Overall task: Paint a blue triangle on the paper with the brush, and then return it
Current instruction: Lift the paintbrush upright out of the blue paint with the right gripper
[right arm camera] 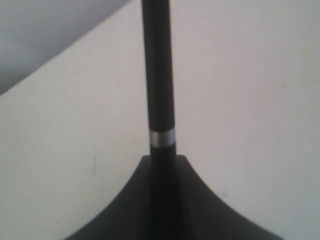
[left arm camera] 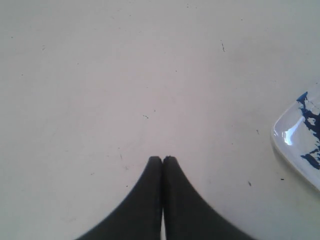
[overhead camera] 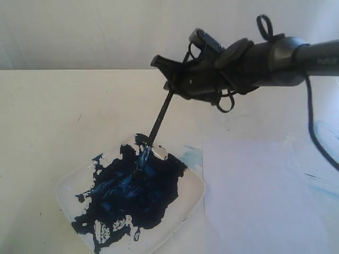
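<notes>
My right gripper (overhead camera: 168,84) hangs above the table, shut on the upper end of the brush (overhead camera: 160,119). The black handle slants down and its tip rests in the dark-blue paint of the white square dish (overhead camera: 195,197). In the right wrist view the brush (right arm camera: 157,75) runs straight out from my shut right gripper (right arm camera: 162,159). The white paper (overhead camera: 254,201) lies flat just right of the dish. No blue triangle shows on it. My left gripper (left arm camera: 162,159) is shut on nothing, over bare tabletop, and is out of the exterior view.
Faint light-blue smears (overhead camera: 193,156) mark the table between the dish and the paper's far left corner. A corner of the dish (left arm camera: 292,135) shows in the left wrist view. A black cable (overhead camera: 318,137) hangs from the right arm to the right of the paper. A pale wall stands behind the table.
</notes>
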Controlling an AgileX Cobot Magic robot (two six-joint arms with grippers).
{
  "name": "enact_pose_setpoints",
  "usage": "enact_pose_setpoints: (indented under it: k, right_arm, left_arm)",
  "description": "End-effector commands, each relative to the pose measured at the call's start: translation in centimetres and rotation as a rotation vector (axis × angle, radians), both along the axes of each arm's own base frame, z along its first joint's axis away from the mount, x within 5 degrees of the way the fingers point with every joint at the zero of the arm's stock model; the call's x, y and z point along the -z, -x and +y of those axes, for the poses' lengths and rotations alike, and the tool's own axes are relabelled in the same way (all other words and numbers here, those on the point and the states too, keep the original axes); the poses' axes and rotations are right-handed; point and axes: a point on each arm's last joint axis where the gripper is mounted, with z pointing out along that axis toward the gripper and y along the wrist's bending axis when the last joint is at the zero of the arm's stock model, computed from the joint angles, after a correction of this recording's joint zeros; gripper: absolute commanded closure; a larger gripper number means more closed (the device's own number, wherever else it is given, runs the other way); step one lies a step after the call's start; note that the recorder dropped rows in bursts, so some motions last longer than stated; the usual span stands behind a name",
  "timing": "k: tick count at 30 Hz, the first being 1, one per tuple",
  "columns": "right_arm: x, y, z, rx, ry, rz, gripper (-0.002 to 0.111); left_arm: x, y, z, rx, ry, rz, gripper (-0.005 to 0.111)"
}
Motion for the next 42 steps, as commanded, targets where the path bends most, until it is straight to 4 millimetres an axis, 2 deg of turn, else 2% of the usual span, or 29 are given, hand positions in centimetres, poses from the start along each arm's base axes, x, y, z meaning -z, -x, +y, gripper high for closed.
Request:
enact_pose_setpoints:
  k: [1, 5, 8, 12, 16, 21, 30, 32, 35, 37, 42]
  right_arm:
    - [-5.6, 0.8, -1.2, -0.033, 0.046, -0.245, 0.108]
    - [-9.0, 2.2, -2.6, -0.021, 0.065, -0.373, 0.108]
    - [-10.3, 3.4, -3.8, 0.007, 0.075, -0.423, 0.108]
    - [-11.1, 5.3, -5.4, 0.01, 0.107, -0.47, 0.108]
    - [-12.0, 7.5, -5.9, -0.051, 0.158, -0.538, 0.108]
    - [-13.2, 8.5, -6.1, -0.083, 0.16, -0.579, 0.108]
    - [-14.5, 8.4, -3.9, -0.271, 0.113, -0.575, 0.108]
    - [-15.0, 8.4, -3.1, -0.338, 0.056, -0.601, 0.108]
    - [-15.2, 8.9, -1.3, -0.527, -0.132, -0.657, 0.108]
    - [-14.7, 9.0, -0.6, -0.649, -0.165, -0.717, 0.108]
    - [-12.4, 8.6, 0.7, -0.751, -0.223, -0.654, 0.108]
  left_arm:
    - [0.1, 0.0, 0.0, 0.005, 0.0, -0.004, 0.107]
    - [0.1, 0.0, 0.0, 0.005, 0.0, -0.004, 0.107]
    - [0.1, 0.0, 0.0, 0.005, 0.0, -0.004, 0.107]
    - [0.1, 0.0, 0.0, 0.005, 0.0, -0.004, 0.107]
    - [0.1, 0.0, 0.0, 0.005, 0.0, -0.004, 0.107]
    - [0.1, 0.0, 0.0, 0.005, 0.0, -0.004, 0.107]
    - [0.1, 0.0, 0.0, 0.005, 0.0, -0.004, 0.107]
    - [0.1, 0.0, 0.0, 0.005, 0.0, -0.004, 0.107]
    - [0.1, 0.0, 0.0, 0.005, 0.0, -0.004, 0.107]
    - [0.1, 0.0, 0.0, 0.005, 0.0, -0.004, 0.107]
    - [0.1, 0.0, 0.0, 0.005, 0.001, -0.004, 0.107]
